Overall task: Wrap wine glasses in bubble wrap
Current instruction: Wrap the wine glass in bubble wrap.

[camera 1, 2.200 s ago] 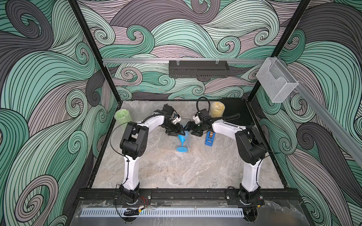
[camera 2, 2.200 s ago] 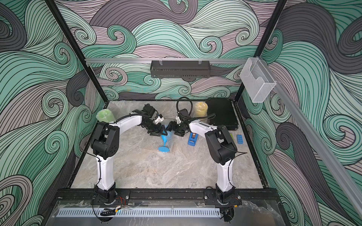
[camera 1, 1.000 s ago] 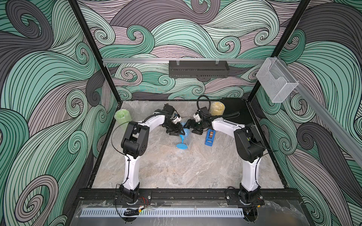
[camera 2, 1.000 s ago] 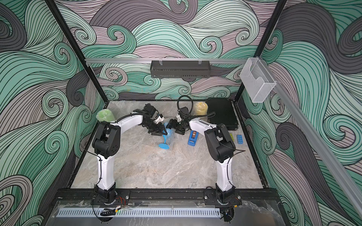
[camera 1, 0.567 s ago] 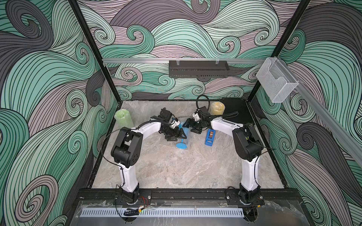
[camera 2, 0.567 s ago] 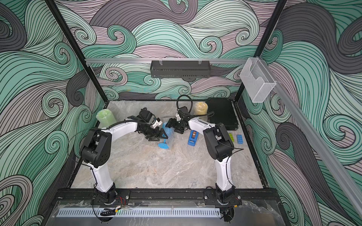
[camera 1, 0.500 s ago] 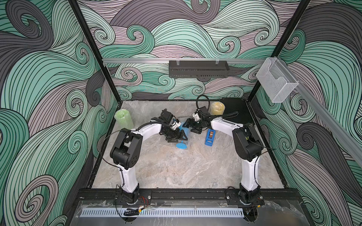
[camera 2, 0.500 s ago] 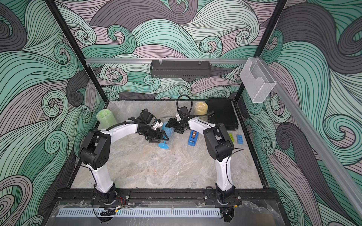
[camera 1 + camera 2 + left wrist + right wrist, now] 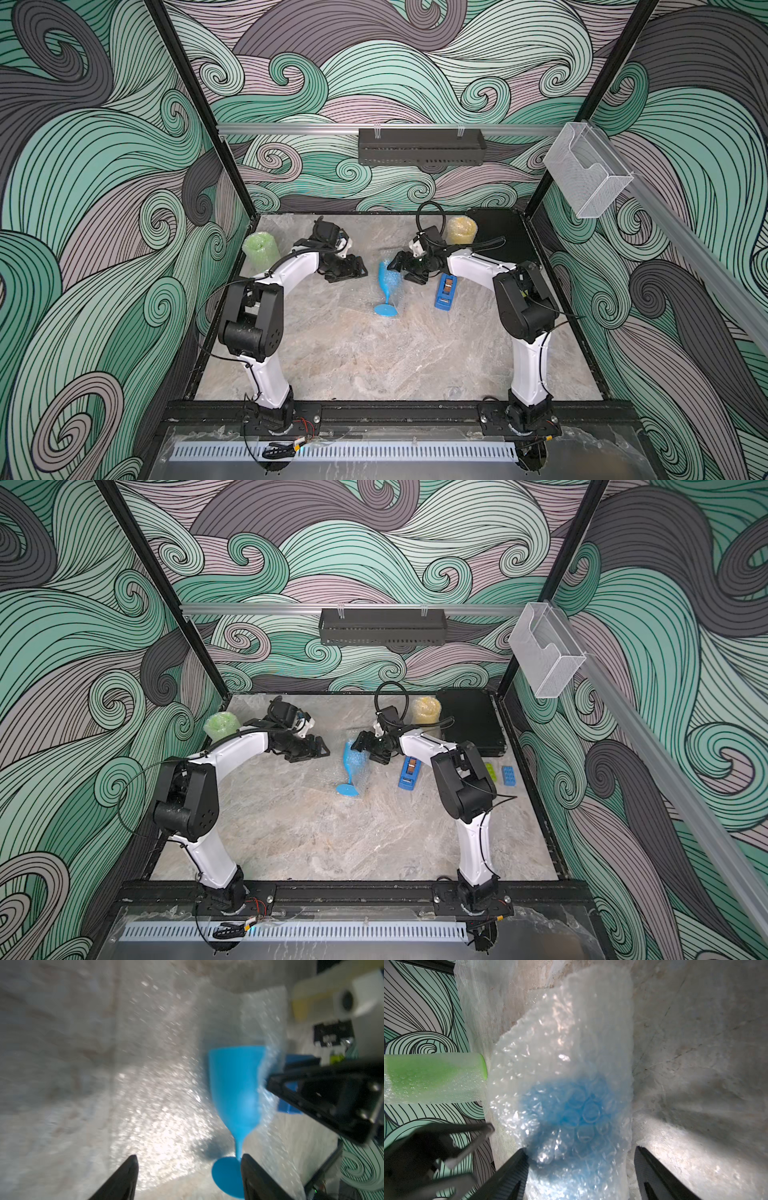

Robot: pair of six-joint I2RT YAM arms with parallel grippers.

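Observation:
The blue wine glass (image 9: pixel 385 286) (image 9: pixel 350 766) lies on its side mid-table, with bubble wrap (image 9: pixel 398 293) (image 9: pixel 560 1043) curled round its right side. My right gripper (image 9: pixel 398 271) (image 9: pixel 579 1167) is open and straddles the wrap-covered bowl; one finger (image 9: pixel 517 1169) touches the wrap, the other stands clear. To the left, my left gripper (image 9: pixel 362 272) (image 9: pixel 188 1169) is open and empty, apart from the glass (image 9: pixel 234 1093). More wrap (image 9: pixel 162 1126) lies flat on the table there. A green glass (image 9: pixel 259 251) (image 9: pixel 433 1078) and a yellow glass (image 9: pixel 461 230) stand wrapped at the back.
A blue tape dispenser (image 9: pixel 445 293) (image 9: pixel 410 773) lies just right of the blue glass. A black case (image 9: pixel 473 721) fills the back right corner, with small green (image 9: pixel 490 771) and blue (image 9: pixel 509 776) blocks beside it. Bare marble table (image 9: pixel 374 353) stretches toward the front.
My left gripper has let go at the blue glass's bowl, opened and drawn back to the left. The right gripper has stayed at the bowl.

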